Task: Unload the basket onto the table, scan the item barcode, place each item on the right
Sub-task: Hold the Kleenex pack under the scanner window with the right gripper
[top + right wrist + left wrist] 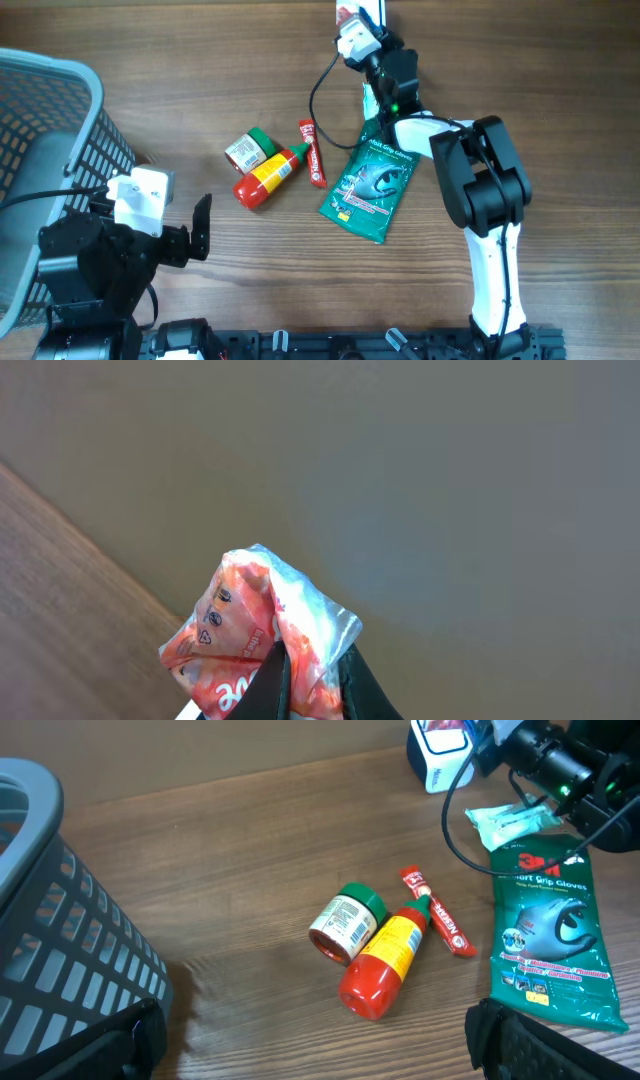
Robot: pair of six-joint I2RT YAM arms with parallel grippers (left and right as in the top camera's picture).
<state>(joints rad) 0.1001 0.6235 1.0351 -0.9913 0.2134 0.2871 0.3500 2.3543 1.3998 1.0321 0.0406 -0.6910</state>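
**Item 1, right claw (312, 698).** It is pressed together on the lower end of a crinkled red-and-clear packet (262, 628). You hold the packet at the top edge of the overhead frame, and it appears clear of the desk (180, 90).

**Packet, lie.** It stands straight out past the fingertips, with its long axis in line with the fingers, pointing to the top of the right wrist frame. The face toward that camera shows small printed symbols. You cannot make out a barcode there, and a white box scanner shows by the right claw at the top edge of the overhead frame.

**Judgement.** The coming move turns on which face carries the code, so you should expect to roll the wrist rather than re-grip.

**Item 2, left claw (320, 1065).** It is spread wide and holds nothing, at the lower left of the overhead frame, well apart from the packet. The right arm is the one placed to scan.

**Item 3, loose on the desk, mid-frame.**
- A green-lidded jar (245, 150) touches a red sauce bottle (268, 177).
- A red stick sachet (312, 152) lies just beside the bottle.
- A green glove pack (368, 190) lies right of centre.
- A pale sachet (510, 817) lies under the right arm.

**Item 4, grey basket (60, 120).** It stands at the left edge.
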